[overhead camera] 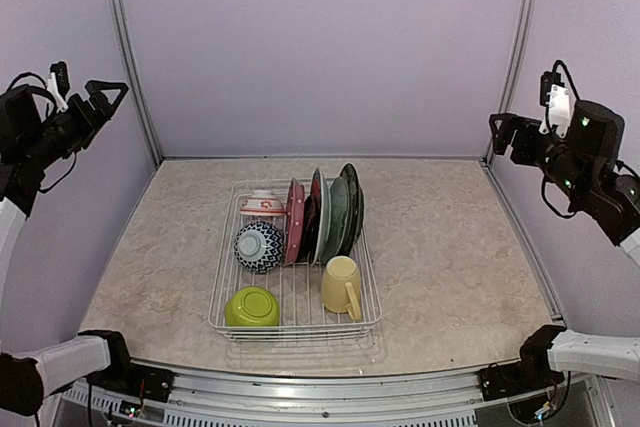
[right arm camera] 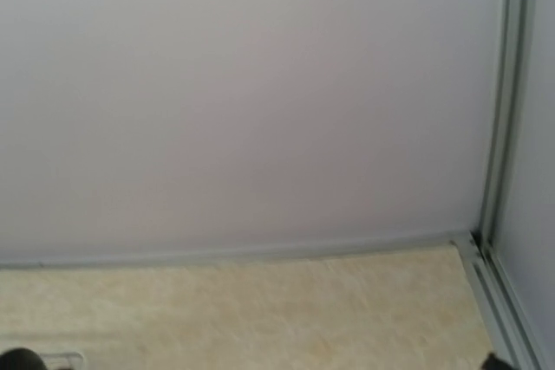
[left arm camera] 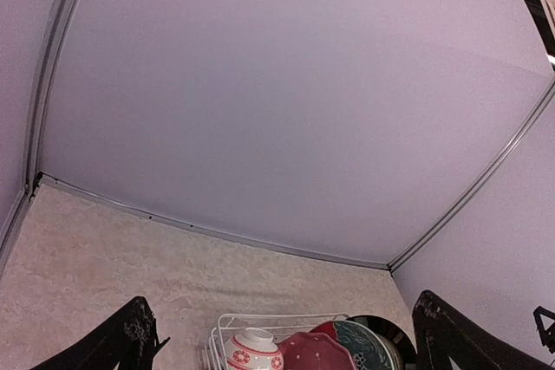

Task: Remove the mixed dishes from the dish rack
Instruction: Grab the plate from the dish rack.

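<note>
Bases of both arms sit at the near corners of the counter [overhead camera: 450, 257], one on each side. Just beyond them the dish rack [overhead camera: 296, 330] rests at mid-counter, its long side running near to far, and every dish is inside it.

In the rack's near row, a lime green bowl [overhead camera: 251, 306] sits on the left, apparently turned over. A pale yellow mug [overhead camera: 342, 285] sits on the right with its handle toward the near right; the two are apart. Behind the green bowl, a blue-patterned bowl [overhead camera: 259, 245] lies tipped on its side, just beside the plates. The plates stand on edge in the prongs, filling the far right part of the rack: a red dotted plate [overhead camera: 294, 222] is leftmost and a dark green plate [overhead camera: 350, 205] rightmost, with others packed between them that are hard to tell apart. At the far left corner a red-and-white bowl [overhead camera: 262, 204] sits upside down, next to the red plate.

Both arms are raised high, well away from the rack. The left arm [overhead camera: 30, 127] hangs by the left wall, and the left jaws stand wide apart, holding nothing. The right arm [overhead camera: 590, 152] hangs by the right wall. Only the dark tips of the right jaws show, at opposite corners of the wrist view, so they too are spread and empty.

Beyond everything stands the pale back wall [overhead camera: 320, 47].
</note>
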`<state>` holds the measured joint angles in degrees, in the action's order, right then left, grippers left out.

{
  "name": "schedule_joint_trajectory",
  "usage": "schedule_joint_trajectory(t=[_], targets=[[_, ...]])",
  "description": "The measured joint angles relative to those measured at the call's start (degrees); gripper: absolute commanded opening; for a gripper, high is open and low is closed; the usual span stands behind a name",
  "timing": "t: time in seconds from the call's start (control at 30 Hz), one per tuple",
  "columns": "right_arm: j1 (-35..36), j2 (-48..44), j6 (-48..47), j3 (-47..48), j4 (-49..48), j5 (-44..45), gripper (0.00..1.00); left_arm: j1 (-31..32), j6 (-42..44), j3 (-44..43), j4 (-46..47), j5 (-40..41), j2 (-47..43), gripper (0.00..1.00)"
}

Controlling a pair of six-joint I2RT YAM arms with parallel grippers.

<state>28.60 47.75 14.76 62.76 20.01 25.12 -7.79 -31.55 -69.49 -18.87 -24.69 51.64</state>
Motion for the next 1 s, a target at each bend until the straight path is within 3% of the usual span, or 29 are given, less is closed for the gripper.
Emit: schedule_joint_trajectory(t=[0.4, 0.7, 1.0], targets=[[-2.7, 4.9, 4.2, 4.9, 9.9, -1.2, 1.0, 3.9, 0.8, -2.6, -2.1, 0.5, 7.1, 0.99], [-2.8, 11.4, 7.5, 8.2, 15.3, -6.3, 1.0, 14.2, 2.6, -5.2, -5.4, 6.2, 11.3, 0.99], [6.3, 21.7, 13.2, 9.4, 16.7, -8.3, 1.0, 18.7, 6.6, -7.2, -10.6, 8.7, 14.6, 0.99]])
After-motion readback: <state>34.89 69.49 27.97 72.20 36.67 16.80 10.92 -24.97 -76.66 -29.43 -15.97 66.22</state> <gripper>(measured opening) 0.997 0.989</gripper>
